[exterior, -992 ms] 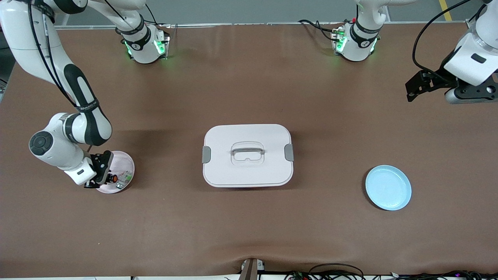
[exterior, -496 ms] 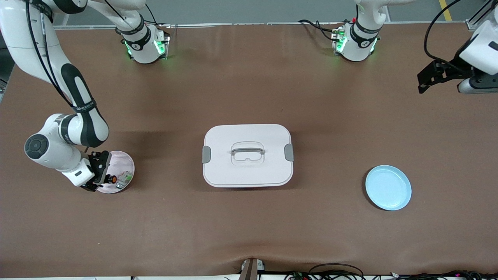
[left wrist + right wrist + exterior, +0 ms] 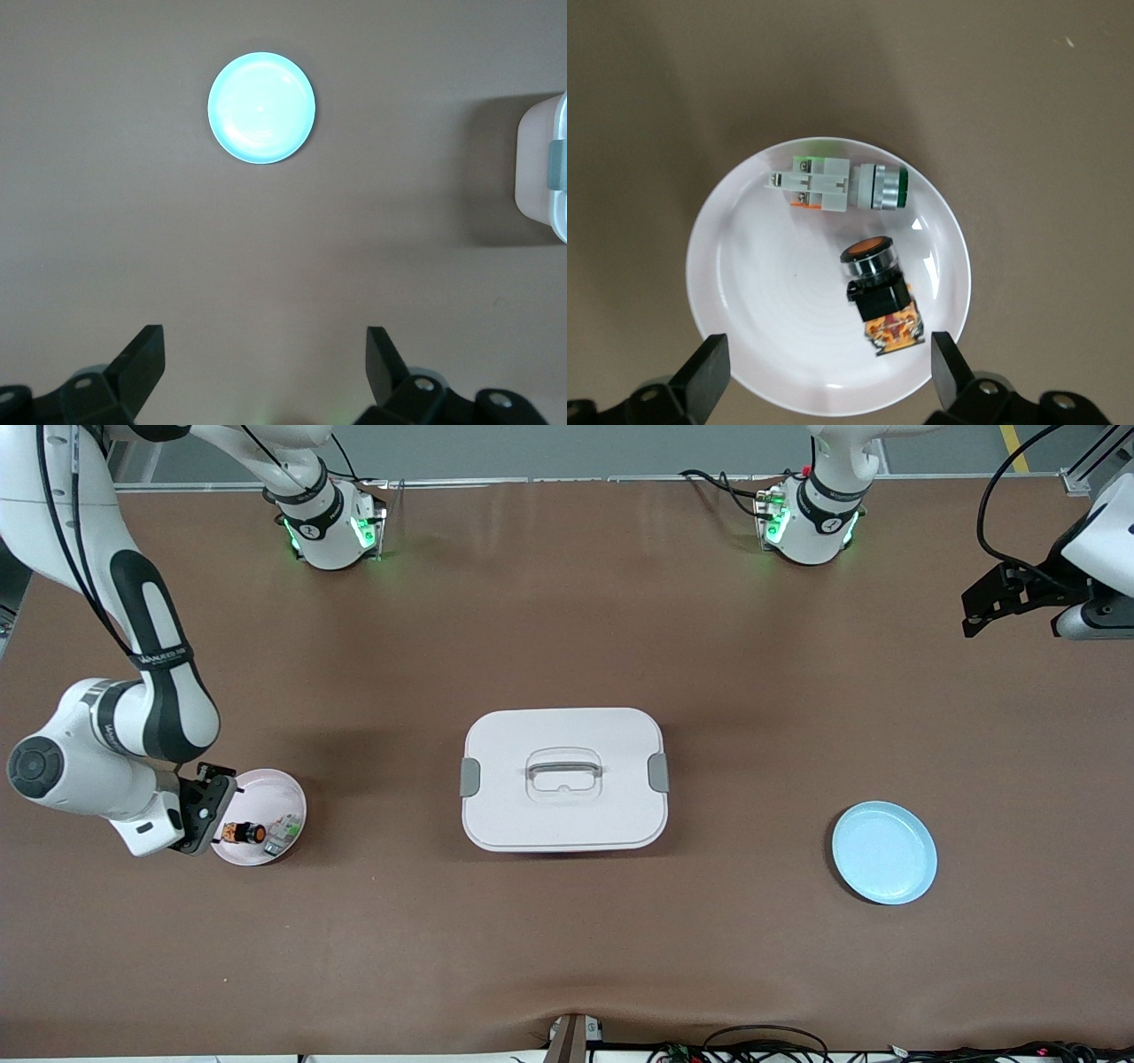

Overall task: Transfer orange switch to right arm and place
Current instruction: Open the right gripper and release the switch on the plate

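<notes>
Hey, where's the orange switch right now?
The orange switch lies in the pink plate at the right arm's end of the table, beside the green-and-white part. The right pincer hangs open over the plate's edge, not holding it.

I am looking at a robotics lab. Two white arms (image 3: 133, 646) are bolted at the top edge of a brown-covered bench (image 3: 567, 939), their bases (image 3: 332, 527) lit green. Loose cables (image 3: 762, 1041) trail along the bench's near edge, and grey floor with a yellow line (image 3: 1013, 447) shows past it.
</notes>
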Motion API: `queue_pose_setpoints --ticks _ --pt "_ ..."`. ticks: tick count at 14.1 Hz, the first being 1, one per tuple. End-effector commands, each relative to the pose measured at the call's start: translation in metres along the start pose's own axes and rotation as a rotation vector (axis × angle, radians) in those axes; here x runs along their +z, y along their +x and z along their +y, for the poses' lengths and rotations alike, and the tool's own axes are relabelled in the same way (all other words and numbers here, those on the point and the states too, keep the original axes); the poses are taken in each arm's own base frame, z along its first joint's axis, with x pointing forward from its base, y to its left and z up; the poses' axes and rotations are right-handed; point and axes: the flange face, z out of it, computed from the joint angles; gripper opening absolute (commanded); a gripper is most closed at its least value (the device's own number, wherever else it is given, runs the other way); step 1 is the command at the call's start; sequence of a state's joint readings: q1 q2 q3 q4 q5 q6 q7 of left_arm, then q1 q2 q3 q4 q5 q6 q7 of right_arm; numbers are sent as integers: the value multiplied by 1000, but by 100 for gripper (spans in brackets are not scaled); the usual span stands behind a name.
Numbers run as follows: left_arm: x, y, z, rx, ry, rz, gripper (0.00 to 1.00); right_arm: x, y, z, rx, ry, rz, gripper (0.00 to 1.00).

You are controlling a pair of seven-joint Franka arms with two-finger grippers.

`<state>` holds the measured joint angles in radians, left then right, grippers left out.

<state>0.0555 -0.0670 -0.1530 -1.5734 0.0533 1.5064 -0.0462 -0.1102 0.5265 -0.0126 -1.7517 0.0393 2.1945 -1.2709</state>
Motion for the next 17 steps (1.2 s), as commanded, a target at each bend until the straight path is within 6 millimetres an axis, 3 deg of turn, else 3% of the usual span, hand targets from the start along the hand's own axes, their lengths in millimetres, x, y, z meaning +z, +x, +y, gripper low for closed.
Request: queue_pose_setpoints --ticks 1,5,10,14,17 --pt "-4 -6 -1 9 -16 5 100 -20 9 -1 200 39 -2 100" --pt "-12 -8 -5 23 -12 14 100 -53 29 -4 505 47 -15 100" --pt "-11 -7 -6 30 -14 11 100 -101 40 -13 1069 -1 22 100" --pt "-11 -7 -4 31 -14 10 100 -170 20 -32 1134 -29 22 100" --pt "-12 -7 -1 33 -15 11 100 -226 20 -49 1137 -39 37 100"
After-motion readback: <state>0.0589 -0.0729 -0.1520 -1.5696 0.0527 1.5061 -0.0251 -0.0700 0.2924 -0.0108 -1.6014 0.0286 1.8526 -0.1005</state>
